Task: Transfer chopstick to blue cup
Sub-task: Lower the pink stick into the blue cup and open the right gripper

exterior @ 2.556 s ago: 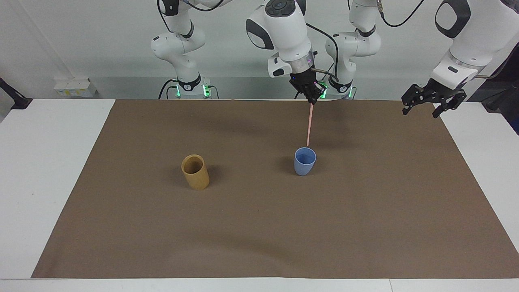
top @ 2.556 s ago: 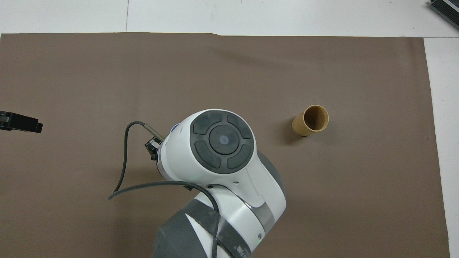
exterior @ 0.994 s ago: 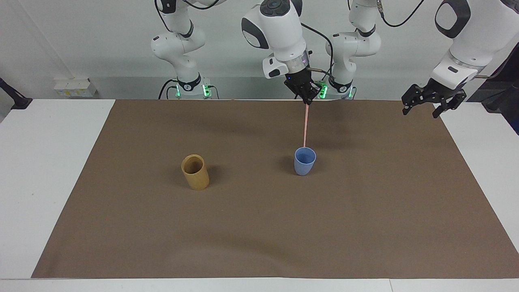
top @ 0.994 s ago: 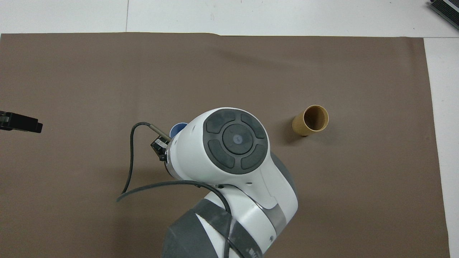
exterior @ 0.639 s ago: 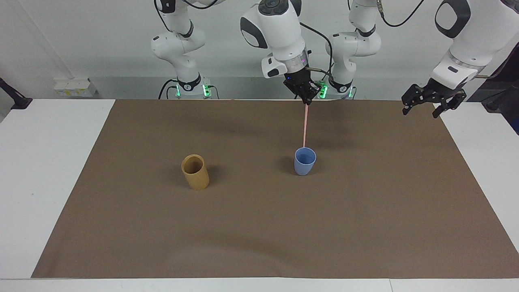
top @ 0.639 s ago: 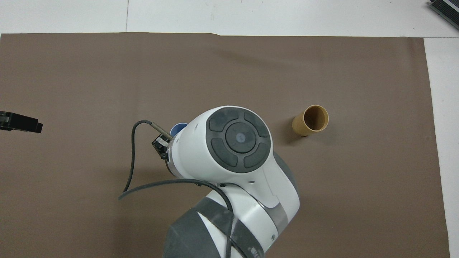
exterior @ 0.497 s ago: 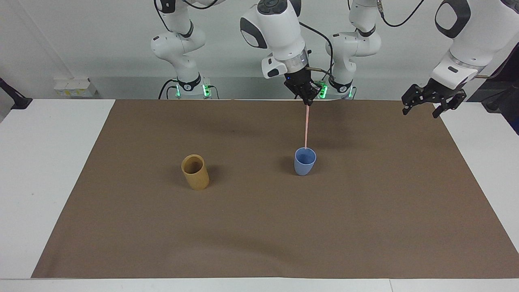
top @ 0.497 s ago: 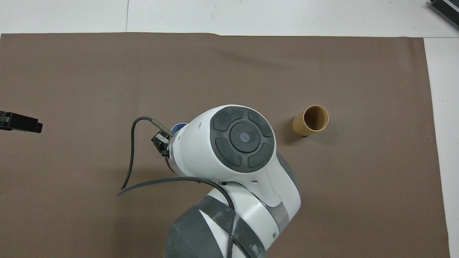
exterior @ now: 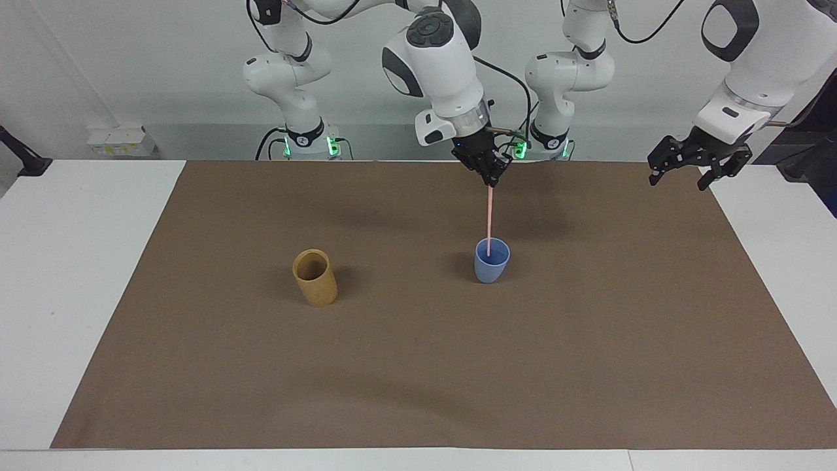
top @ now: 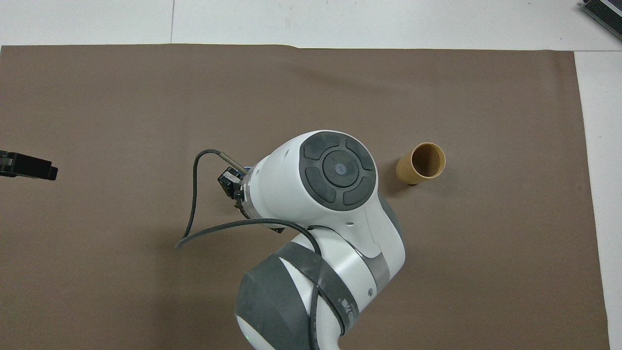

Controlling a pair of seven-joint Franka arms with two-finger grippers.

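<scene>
Lowered since half a second ago: right gripper [exterior: 490, 181] has come down over the blue cup [exterior: 491, 260], and the chopstick [exterior: 488, 216] tip, earlier level with the rim, now sits just inside the mouth. Wrist has also swung a little toward the right arm's end of the tabletop [exterior: 78, 275].

Pose: right arm reaches out from its base, forearm slanting down, wrist pointing nearly straight down over the cup. From overhead its wrist housing hides the cup almost wholly. Jaws clamped together on the chopstick's top end.

Left gripper [exterior: 696, 165] waits raised over the brown mat's [exterior: 418, 366] corner at the left arm's end; jaws apart, nothing in them. Overhead shows only its tip [top: 28, 166].

Count: one chopstick, one blue cup, one tan cup [exterior: 314, 277], one mat, two arms.

Chopstick hangs near vertical directly below the right jaws, slightly tilted, top pinched, lower tip inside the blue cup. Whether the tip touches the cup's bottom cannot be told.

Tan cup [top: 422, 163] stands upright, well apart from the blue cup, toward the right arm's end.
</scene>
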